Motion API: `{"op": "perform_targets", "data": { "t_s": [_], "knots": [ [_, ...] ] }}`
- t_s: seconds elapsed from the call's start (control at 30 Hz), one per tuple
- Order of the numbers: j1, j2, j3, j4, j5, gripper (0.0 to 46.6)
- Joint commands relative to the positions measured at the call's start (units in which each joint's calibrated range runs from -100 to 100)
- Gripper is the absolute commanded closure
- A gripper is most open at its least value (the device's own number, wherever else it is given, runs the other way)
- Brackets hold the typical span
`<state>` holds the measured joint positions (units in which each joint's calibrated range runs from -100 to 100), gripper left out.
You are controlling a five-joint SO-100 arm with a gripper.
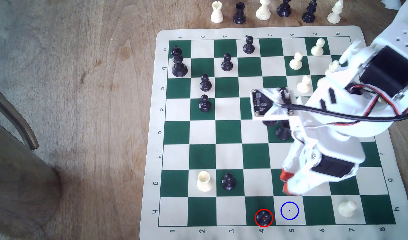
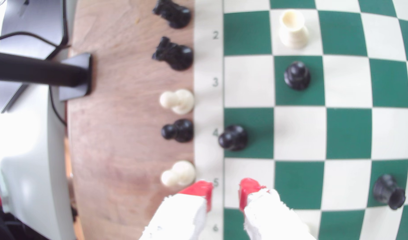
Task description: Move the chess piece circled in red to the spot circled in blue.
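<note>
Chessboard (image 1: 226,159) lies on wooden table (image 1: 83,92); pincer (image 2: 225,192) hangs open, empty.

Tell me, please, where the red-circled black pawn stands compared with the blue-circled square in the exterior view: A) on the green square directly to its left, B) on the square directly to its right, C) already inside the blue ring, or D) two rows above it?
A: the black pawn sits on the green square just to the exterior view's left of the blue-circled square, in the same bottom row, while the gripper hovers above, empty.
</note>
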<state>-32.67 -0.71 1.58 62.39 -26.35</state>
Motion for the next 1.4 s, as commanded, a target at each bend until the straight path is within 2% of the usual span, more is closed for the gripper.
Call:
{"op": "perform_targets", "data": {
  "t_s": [0.0, 0.13, 0.27, 0.47, 0.57, 0.77, 1.0, 1.37],
  "knots": [
    [0.72, -0.05, -4.66, -2.77, 0.78, 32.6],
    [1.27, 2.58, -4.48, -5.47, 1.12, 30.2],
    [1.19, 4.70, -4.12, -7.35, 1.90, 30.4],
    [0.95, 8.18, -2.40, -10.71, 2.59, 36.4],
    [-0.06, 8.95, 0.68, -13.91, 3.27, 34.6],
    [0.48, 10.05, 0.68, -14.56, 3.52, 35.2],
    [0.56, 10.64, 2.32, -18.25, 3.13, 32.6],
    [1.50, 10.98, 4.76, -17.59, 4.44, 31.2]
  ]
}}
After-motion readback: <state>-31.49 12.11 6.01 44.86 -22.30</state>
